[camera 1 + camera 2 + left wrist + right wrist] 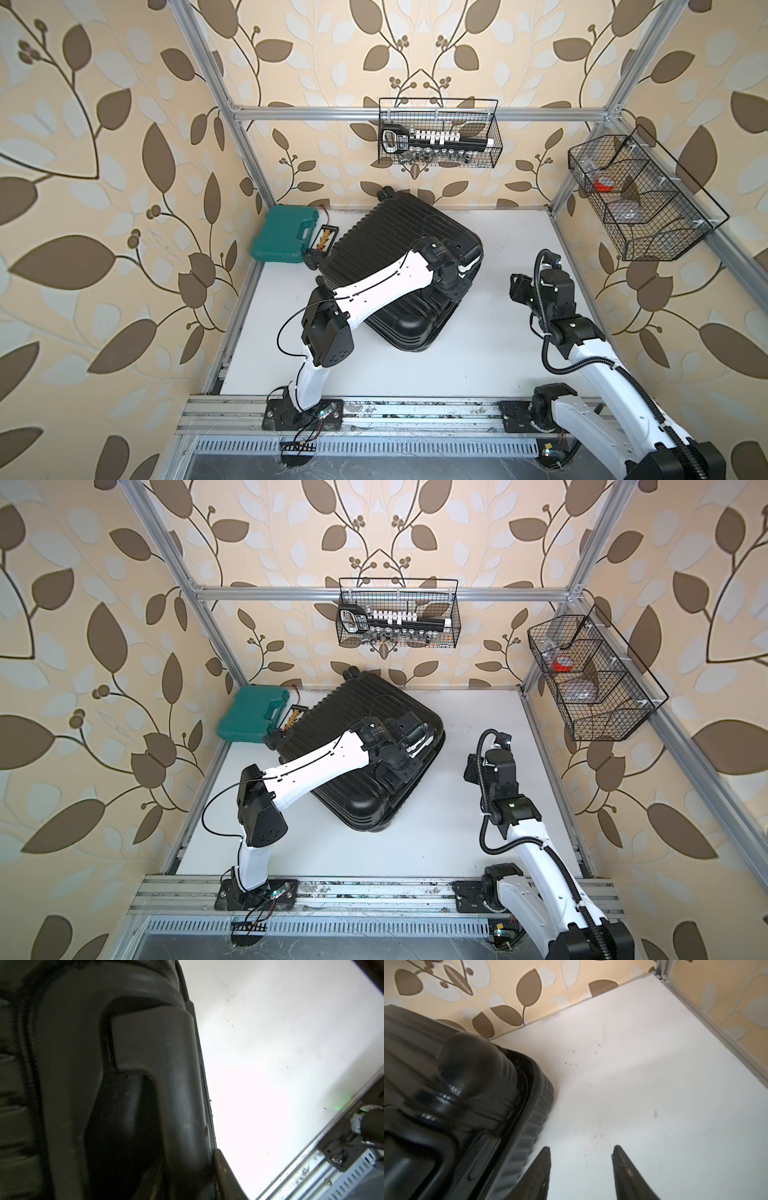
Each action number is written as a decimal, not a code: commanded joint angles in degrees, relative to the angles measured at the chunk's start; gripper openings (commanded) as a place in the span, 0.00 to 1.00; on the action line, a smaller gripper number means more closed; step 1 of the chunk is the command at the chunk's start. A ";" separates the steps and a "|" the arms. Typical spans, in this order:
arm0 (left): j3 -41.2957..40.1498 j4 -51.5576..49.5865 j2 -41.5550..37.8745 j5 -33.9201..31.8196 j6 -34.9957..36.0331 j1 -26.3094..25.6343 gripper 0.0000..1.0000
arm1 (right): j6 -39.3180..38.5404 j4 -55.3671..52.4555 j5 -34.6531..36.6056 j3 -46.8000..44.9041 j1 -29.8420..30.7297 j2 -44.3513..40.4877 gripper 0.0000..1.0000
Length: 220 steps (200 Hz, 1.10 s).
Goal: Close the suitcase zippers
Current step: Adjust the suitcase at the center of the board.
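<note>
The small glossy black ribbed hard-shell suitcase (390, 232) lies flat and askew on the white bench (498, 365), in the centre of both top views. Its thin black zipper track (530, 1084), at the left of the right wrist view, seems not yet drawn shut at that corner. The left jaws sit around the moulded black handle (176, 1084). They stand partly open and most likely hold it. A pull here may drag the whole case instead of moving a slider. The right jaws stand apart and empty over bare bench just beside the case, so nothing braces it.
</note>
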 commanded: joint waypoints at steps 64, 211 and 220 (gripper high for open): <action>3.05 -10.76 3.70 19.12 44.36 -0.14 0.18 | -4.21 -2.70 -6.98 4.06 -6.89 5.04 0.51; 4.05 -0.60 -2.90 19.06 55.09 8.34 0.55 | -8.49 -3.26 -16.01 4.79 -7.33 8.97 0.55; 1.35 3.28 -4.79 18.12 51.00 8.42 0.56 | -9.34 -2.90 -18.73 5.04 -7.24 9.75 0.55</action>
